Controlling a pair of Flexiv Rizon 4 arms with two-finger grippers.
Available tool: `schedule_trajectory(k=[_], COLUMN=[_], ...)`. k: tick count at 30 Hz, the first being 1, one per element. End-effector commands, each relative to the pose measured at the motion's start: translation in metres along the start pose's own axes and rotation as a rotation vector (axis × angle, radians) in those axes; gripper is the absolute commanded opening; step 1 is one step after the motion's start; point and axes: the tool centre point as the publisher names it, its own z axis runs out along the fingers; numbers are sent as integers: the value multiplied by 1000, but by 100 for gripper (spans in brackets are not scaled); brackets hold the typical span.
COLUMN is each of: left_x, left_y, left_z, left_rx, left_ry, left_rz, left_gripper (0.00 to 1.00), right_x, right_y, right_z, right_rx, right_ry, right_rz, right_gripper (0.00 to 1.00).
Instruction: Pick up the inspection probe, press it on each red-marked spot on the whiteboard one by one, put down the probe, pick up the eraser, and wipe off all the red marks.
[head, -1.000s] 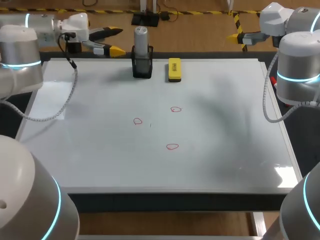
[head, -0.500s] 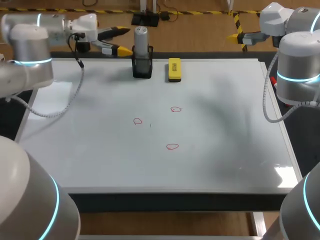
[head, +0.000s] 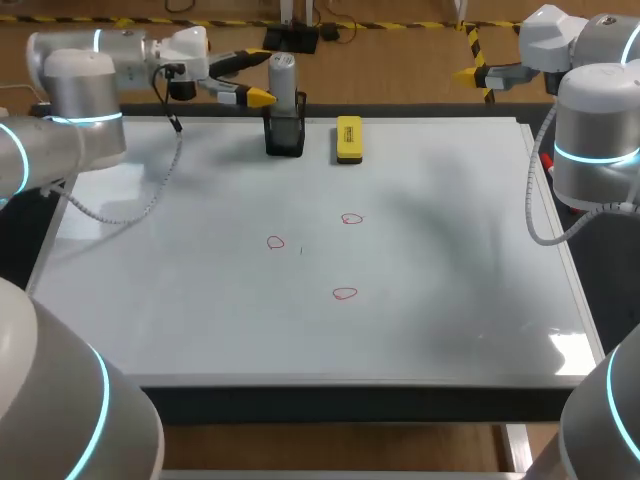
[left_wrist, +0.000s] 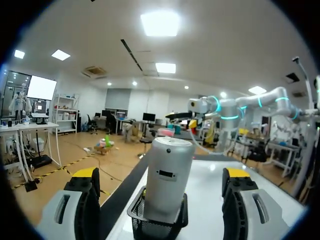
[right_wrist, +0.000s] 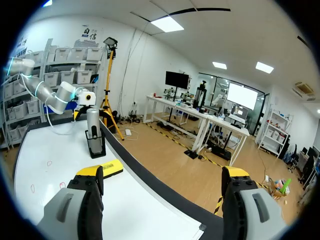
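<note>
The grey cylindrical probe (head: 283, 78) stands upright in a black mesh holder (head: 284, 136) at the whiteboard's (head: 450, 260) far edge. A yellow eraser (head: 348, 138) lies just right of the holder. Three red circles (head: 276, 242) (head: 351, 218) (head: 345, 293) mark the board's middle. My left gripper (head: 256, 77) is open, level with the probe and just left of it. In the left wrist view the probe (left_wrist: 167, 177) stands ahead between the open fingers (left_wrist: 82, 200), untouched. My right gripper (head: 470, 72) hangs open beyond the far right corner; its wrist view shows the probe (right_wrist: 93, 125) and eraser (right_wrist: 107, 169) farther off.
My left arm's grey cable (head: 150, 190) hangs over the board's far left part. My right arm's upright link (head: 595, 130) stands at the board's right edge.
My left gripper has moved right along the far edge and now sits close beside the probe. The right arm has not moved.
</note>
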Motion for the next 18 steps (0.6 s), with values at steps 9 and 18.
schedule_trajectory(k=[9,18], left_x=[-15,-7], left_y=[8,7], left_z=[30,38], left_rx=[12,46], left_ry=[130,123], left_rz=[-10,-8], left_gripper=[100,100], right_x=[0,0], right_y=[0,0], right_z=[0,0], right_rx=[2,2], right_ry=[1,1], right_rz=[0,0], right_gripper=[100,100])
